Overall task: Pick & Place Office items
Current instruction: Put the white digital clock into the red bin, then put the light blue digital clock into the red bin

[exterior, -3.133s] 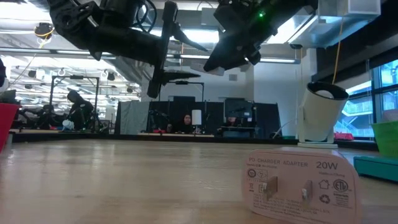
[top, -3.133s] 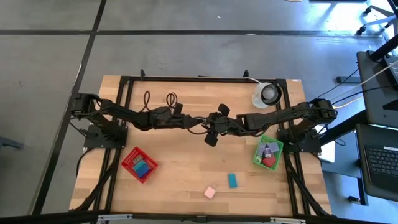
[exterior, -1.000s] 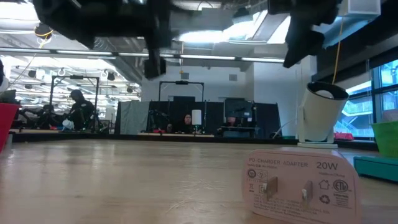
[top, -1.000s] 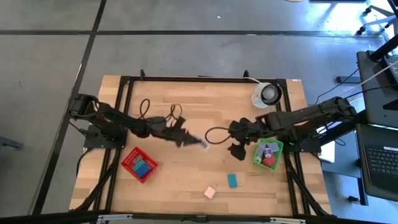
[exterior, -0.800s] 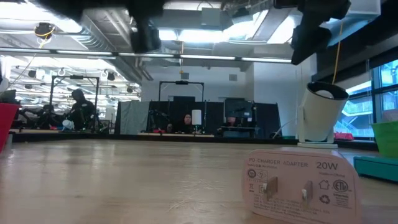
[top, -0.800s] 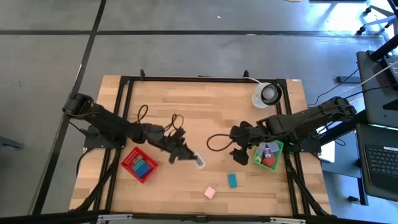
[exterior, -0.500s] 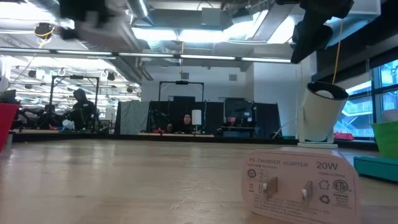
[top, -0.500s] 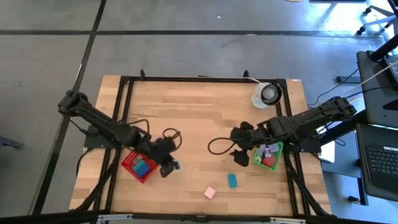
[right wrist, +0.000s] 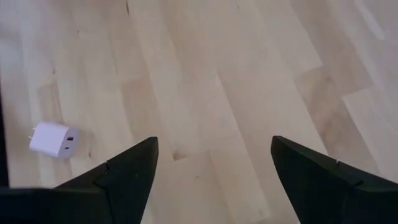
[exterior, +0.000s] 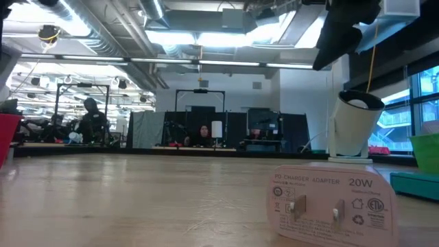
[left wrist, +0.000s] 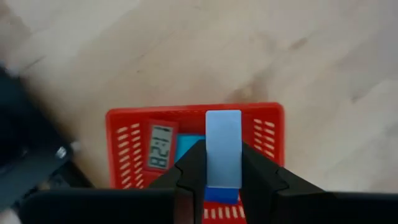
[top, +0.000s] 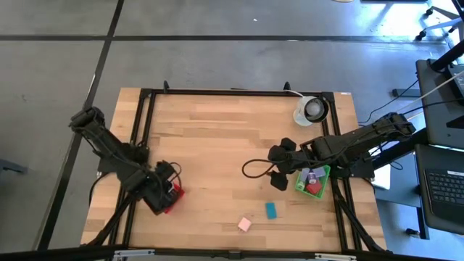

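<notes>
My left gripper (top: 162,194) hangs over the red basket (top: 175,194) near the table's left front and is shut on a pale lavender-blue flat block (left wrist: 222,144). In the basket (left wrist: 267,127) lie a red piece with a digit display (left wrist: 160,145), a teal piece (left wrist: 185,147) and a blue piece (left wrist: 219,194). My right gripper (top: 278,176) stands open above bare wood beside the green basket (top: 313,180). A white charger adapter (top: 244,224) and a teal block (top: 271,210) lie on the table near the front edge. My left gripper pinches the lavender-blue block by its two long sides (left wrist: 211,167) between its two fingers, at the end toward the wrist. The fingers point down and run along the block, whose free end (left wrist: 222,118) sticks out past the fingertips. It hangs clear above the red basket.
A white round object with a dark centre (top: 312,110) stands at the back right. The green basket holds several small pieces. The charger adapter (exterior: 333,206) stands close to the low camera. Bare wood lies in the table's middle (top: 225,145).
My left gripper has swung from the table's middle toward the left and near edges, carrying the lavender-blue block, and now hangs over the red basket. It has shut on the block.
</notes>
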You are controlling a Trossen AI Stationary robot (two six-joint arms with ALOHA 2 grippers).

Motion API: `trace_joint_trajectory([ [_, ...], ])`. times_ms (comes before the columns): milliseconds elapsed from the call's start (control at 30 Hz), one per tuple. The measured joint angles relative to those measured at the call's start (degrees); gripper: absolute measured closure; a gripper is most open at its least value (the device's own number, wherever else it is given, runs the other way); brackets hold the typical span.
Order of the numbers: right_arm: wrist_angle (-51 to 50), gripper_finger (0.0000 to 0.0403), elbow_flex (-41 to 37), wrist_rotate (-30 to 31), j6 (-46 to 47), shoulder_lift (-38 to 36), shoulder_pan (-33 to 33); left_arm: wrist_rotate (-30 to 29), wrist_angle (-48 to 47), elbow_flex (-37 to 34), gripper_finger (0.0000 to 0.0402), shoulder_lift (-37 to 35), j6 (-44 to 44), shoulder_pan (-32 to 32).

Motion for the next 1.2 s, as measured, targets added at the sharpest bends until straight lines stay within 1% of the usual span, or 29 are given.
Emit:
trace_joint_trajectory([
  [100, 0.02, 0.0088, 0.00, 0.65, -0.71, 0.00, -0.04, -2.63, 0.18, -0.53, 0.0334, 0.26, -7.21, -1.70],
  [200, 0.02, 0.0088, 0.00, 0.67, -1.14, 0.00, -0.04, -4.78, 2.75, -2.16, 0.0334, 0.30, -12.67, -2.99],
  [333, 0.04, 0.0088, 0.00, 1.74, -1.12, 0.00, -0.04, -3.31, 3.01, -4.26, 0.0334, 1.51, -19.35, -4.23],
  [433, 0.04, 0.0087, 0.00, 2.18, -1.14, 0.00, -0.04, -4.20, 4.73, -5.99, 0.0334, 1.91, -24.50, -4.81],
  [533, 0.04, 0.0087, 0.00, 2.17, -1.32, 0.00, -0.04, -4.36, 6.57, -7.58, 0.0334, 1.94, -27.85, -4.96],
  [733, 0.04, 0.0087, 0.02, 2.17, -2.27, 0.00, -0.04, -4.14, 7.40, -8.46, 0.0333, 1.94, -29.00, -4.96],
  [867, 0.04, 0.0087, 0.02, 2.25, -2.49, 0.00, -0.04, -2.50, 7.33, -8.46, 0.0324, 1.94, -28.98, -4.91],
  [1033, 0.04, 0.0087, 0.02, 3.63, -3.29, 0.00, -0.04, -1.29, 7.30, -8.46, 0.0292, 1.94, -29.08, -4.84],
  [1200, 0.04, 0.0087, 0.02, 2.88, -3.19, 0.00, -0.06, -0.83, 7.04, -8.41, 0.0248, 1.69, -29.41, -4.85],
])
